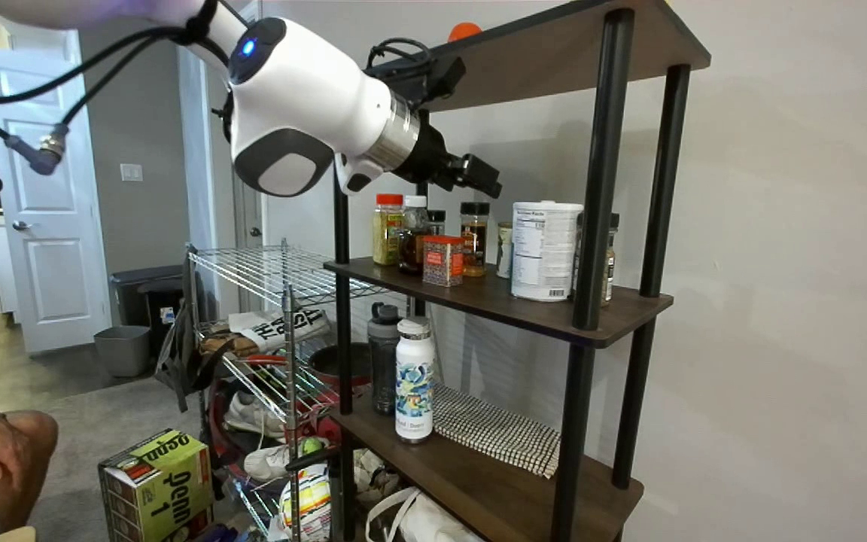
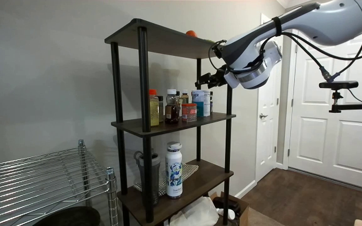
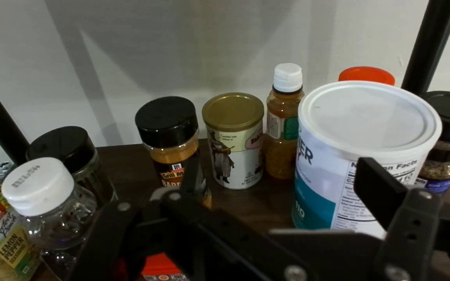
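Nearest the camera, in the wrist view, is your pincer (image 3: 277, 175), its fingers (image 3: 377, 191) spread wide with nothing held between them. The tub (image 3: 320, 171) looks like the thing closest to it: in both exterior views it stands upright on the shelf (image 1: 633, 309), its lid seemingly lower than your fingertips, so its long axis runs vertical while the pincer points down at a slant above it. In the wrist view one finger crosses the tub's front wall, yet neither exterior view shows contact. Left of the tub, as the wrist view has it, the can (image 3: 234, 144) shows in the gap your fingers frame, with a bottle (image 3: 283, 128) standing between can and tub. Farther left of the tub come the Grill Mates jar (image 3: 170, 144), the clear bottle (image 3: 59, 228) and the lemon pepper (image 3: 8, 234), plus the red-lidded box (image 3: 162, 265) nearer the front. Behind the tub a red lid (image 3: 367, 74) peeks out; to its right, a black-lidded jar (image 3: 449, 136) and the post (image 3: 430, 43) crowd you. The upper board (image 1: 539, 68) spans overhead, limiting your lift.
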`<state>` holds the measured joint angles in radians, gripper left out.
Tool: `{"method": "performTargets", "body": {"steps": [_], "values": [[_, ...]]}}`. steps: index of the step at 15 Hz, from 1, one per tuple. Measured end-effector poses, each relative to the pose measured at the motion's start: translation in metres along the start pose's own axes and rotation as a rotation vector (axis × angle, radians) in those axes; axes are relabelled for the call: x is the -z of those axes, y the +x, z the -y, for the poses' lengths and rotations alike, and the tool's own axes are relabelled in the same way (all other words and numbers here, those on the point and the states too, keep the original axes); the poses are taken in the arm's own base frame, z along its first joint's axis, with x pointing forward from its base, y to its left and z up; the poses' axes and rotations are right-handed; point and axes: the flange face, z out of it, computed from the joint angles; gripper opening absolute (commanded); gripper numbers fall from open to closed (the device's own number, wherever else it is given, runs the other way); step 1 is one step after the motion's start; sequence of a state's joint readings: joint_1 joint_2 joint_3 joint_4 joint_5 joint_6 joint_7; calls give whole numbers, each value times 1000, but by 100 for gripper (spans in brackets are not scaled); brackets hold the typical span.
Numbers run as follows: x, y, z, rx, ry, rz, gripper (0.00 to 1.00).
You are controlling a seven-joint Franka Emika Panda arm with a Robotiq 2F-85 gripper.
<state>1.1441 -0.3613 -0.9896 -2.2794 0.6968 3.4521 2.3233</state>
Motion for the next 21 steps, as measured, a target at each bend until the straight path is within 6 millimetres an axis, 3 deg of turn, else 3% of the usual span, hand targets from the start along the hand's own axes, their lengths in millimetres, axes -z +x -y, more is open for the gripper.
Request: {"method": "performTargets", "body": {"steps": [5,11,21], "values": [[-6,-3,-6,12,11,3,100],[-15,-24,-6,43,36,42,100],[-39,5,-20,-46,36,-20,100]]}}
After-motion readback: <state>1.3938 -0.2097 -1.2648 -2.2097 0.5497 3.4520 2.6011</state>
